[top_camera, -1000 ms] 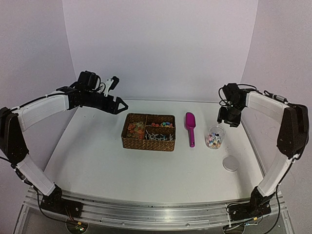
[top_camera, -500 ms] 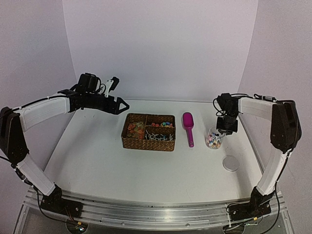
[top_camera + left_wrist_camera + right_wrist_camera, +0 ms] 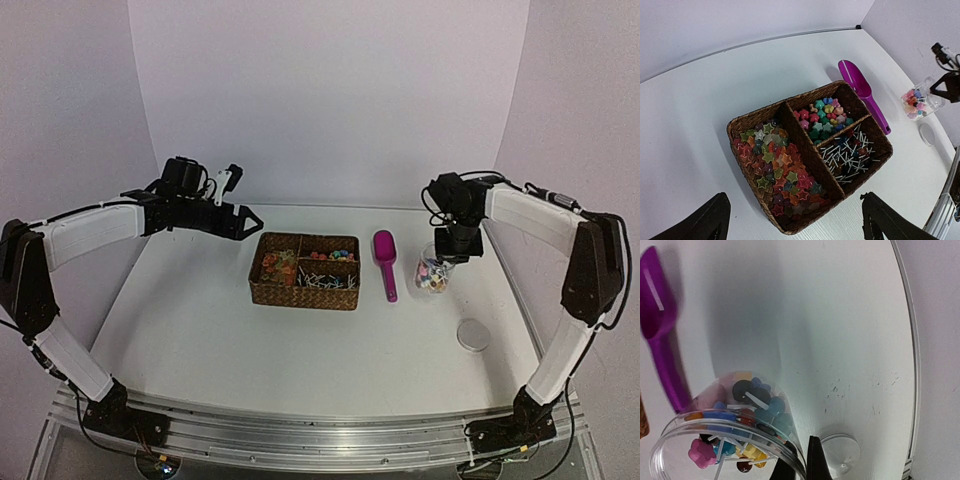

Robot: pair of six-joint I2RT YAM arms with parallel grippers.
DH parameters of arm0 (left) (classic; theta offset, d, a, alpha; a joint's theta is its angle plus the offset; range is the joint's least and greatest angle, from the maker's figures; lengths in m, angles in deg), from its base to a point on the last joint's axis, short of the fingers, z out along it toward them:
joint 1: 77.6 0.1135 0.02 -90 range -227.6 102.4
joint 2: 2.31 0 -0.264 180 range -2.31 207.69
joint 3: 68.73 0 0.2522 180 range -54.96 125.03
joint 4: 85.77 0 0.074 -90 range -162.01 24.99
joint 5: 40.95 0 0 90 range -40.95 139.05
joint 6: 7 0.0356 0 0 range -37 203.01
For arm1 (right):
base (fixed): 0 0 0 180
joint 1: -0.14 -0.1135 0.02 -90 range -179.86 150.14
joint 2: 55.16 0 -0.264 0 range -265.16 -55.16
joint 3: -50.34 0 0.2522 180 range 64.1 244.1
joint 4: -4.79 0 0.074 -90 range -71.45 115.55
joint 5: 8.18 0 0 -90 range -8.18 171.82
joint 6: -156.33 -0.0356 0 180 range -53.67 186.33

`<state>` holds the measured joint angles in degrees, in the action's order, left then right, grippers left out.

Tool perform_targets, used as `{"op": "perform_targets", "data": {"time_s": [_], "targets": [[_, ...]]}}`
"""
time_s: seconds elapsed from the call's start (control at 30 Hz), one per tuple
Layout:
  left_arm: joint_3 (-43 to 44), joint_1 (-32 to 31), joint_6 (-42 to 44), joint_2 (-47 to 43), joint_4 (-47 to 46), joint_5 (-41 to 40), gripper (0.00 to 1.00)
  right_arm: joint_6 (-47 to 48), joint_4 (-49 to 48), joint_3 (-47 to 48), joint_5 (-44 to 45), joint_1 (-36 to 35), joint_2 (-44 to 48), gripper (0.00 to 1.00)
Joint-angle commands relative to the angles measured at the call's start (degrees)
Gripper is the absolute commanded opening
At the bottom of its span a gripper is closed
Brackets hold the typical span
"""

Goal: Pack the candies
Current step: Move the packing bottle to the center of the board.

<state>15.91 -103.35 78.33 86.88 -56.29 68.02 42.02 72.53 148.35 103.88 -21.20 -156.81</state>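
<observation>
Candies (image 3: 754, 407): small mixed pieces in pink, blue, yellow and red, heaped in the lower part of a clear jar on the right side of the desk. More lie in the basket.
Jar (image 3: 433, 276): clear plastic with no lid on, its mouth toward the right wrist camera. It is only partly filled. Whether its base rests flat on the desk cannot be told.
Right end effector (image 3: 447, 257): closed on the jar's rim, with one dark fingertip against the clear wall.
Basket (image 3: 300, 297): woven and brown, at mid-desk, divided into three compartments.
Basket, long left compartment: star-shaped candies (image 3: 777, 170) in many colours, filling it.
Basket, far right compartment: pink, green, yellow and blue pieces (image 3: 822, 117).
Basket, near right compartment: thin white and dark sticks (image 3: 850, 155).
Scoop (image 3: 388, 256): magenta, lying flat between basket and jar, bowl toward the back wall. It is apart from the basket and near the jar.
Lid (image 3: 473, 335): a clear round disc lying flat on the desk, nearer the arm bases than the jar and apart from it.
Left end effector (image 3: 245, 195): jaws spread wide and holding nothing, raised off the desk to the left of the basket.
Desk (image 3: 200, 340): white.
</observation>
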Motion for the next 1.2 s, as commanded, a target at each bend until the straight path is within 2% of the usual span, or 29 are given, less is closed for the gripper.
{"op": "perform_targets", "data": {"time_s": [0.0,0.13,0.27,0.37,0.5,0.63,0.77,1.17], "targets": [[-2.4,0.2,-2.7,-1.1,-3.7,-3.3,0.88,-3.0,11.3,11.5,3.0,-12.9,4.3,0.0],[-7.5,0.3,-5.9,-0.9,-4.6,-7.0,0.75,-5.9,13.3,14.2,0.7,-24.9,0.7,0.0],[-12.8,1.6,-6.5,-0.8,-7.9,-9.4,0.71,-5.7,8.6,16.3,-2.1,-34.5,-3.7,0.0],[-15.5,2.9,-4.2,-0.4,-10.0,-7.8,0.66,-4.8,8.2,17.8,-3.0,-37.5,-8.2,0.0],[-18.3,3.0,1.2,0.0,-13.0,-5.9,0.64,-3.1,6.8,19.2,-1.3,-37.8,-13.2,0.0],[-19.2,3.0,1.4,-0.4,-14.7,-4.3,0.64,0.6,4.6,21.5,0.9,-36.6,-16.9,0.0],[-19.6,3.0,0.9,-0.9,-15.5,-4.1,0.64,4.1,-0.7,19.3,-0.3,-34.4,-19.2,0.0],[-20.9,3.0,0.9,-2.2,-18.0,-4.5,0.64,8.1,-3.6,19.7,1.5,-30.7,-21.6,0.0]]}}
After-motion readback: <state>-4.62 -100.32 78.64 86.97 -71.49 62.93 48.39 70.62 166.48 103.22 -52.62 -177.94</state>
